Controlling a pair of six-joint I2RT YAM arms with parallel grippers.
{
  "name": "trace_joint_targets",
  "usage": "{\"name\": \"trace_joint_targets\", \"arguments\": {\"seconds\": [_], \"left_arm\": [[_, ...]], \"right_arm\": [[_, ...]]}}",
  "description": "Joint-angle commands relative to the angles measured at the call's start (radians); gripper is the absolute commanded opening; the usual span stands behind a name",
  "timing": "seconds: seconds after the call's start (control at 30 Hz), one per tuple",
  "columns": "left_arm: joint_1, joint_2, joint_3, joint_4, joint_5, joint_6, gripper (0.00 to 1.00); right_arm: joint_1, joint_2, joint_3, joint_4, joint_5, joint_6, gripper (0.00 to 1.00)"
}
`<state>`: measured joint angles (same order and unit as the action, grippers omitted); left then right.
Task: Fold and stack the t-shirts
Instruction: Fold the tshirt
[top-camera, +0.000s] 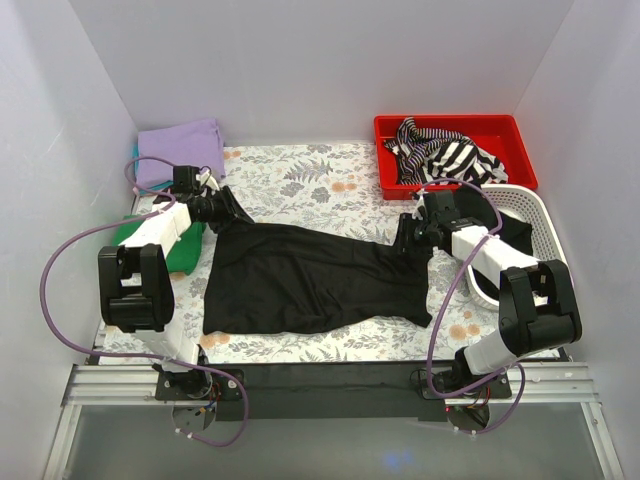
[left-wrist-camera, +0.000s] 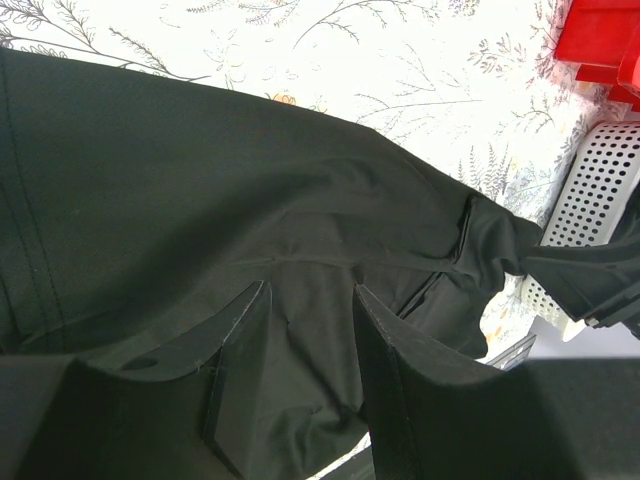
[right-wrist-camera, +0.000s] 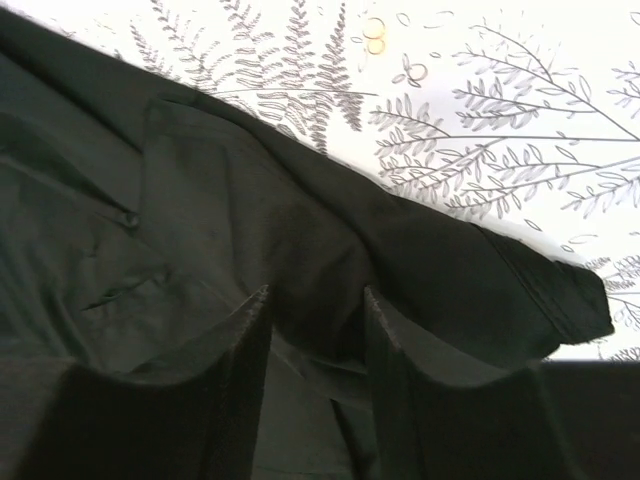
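A black t-shirt lies spread across the middle of the floral table cloth, its two far corners near my grippers. My left gripper is at the shirt's far left corner. In the left wrist view its fingers are part open above the black fabric. My right gripper is at the far right corner. In the right wrist view its fingers are closing on bunched black fabric. A folded lavender shirt lies at the back left. A green shirt lies under my left arm.
A red bin at the back right holds a black-and-white striped garment. A white perforated basket with dark cloth in it stands close to the right of my right gripper. It also shows in the left wrist view. White walls enclose three sides.
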<state>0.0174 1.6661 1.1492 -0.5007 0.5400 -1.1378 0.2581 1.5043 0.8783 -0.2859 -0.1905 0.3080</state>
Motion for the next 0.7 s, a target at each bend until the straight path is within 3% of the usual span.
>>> {"name": "trace_joint_targets", "arguments": {"seconds": [0.0, 0.13, 0.17, 0.2, 0.5, 0.67], "left_arm": [[-0.004, 0.001, 0.001, 0.004, 0.018, 0.012, 0.37], [-0.004, 0.007, 0.004, 0.004, 0.017, 0.015, 0.37], [-0.004, 0.009, 0.003, 0.004, 0.017, 0.013, 0.37], [-0.004, 0.012, 0.003, 0.004, 0.018, 0.015, 0.37], [-0.002, 0.017, -0.008, 0.007, 0.015, 0.023, 0.36], [-0.004, 0.027, -0.019, 0.013, 0.012, 0.029, 0.36]], "right_arm": [[-0.010, 0.004, -0.006, 0.057, -0.062, -0.001, 0.46], [-0.014, 0.010, -0.006, 0.068, -0.093, -0.006, 0.23], [-0.014, 0.004, -0.006, 0.079, -0.104, -0.013, 0.04], [-0.014, -0.001, -0.010, 0.086, -0.137, -0.035, 0.01], [-0.014, -0.208, -0.107, 0.065, -0.375, -0.191, 0.01], [0.004, -0.311, -0.166, -0.021, -0.389, -0.232, 0.08]]}}
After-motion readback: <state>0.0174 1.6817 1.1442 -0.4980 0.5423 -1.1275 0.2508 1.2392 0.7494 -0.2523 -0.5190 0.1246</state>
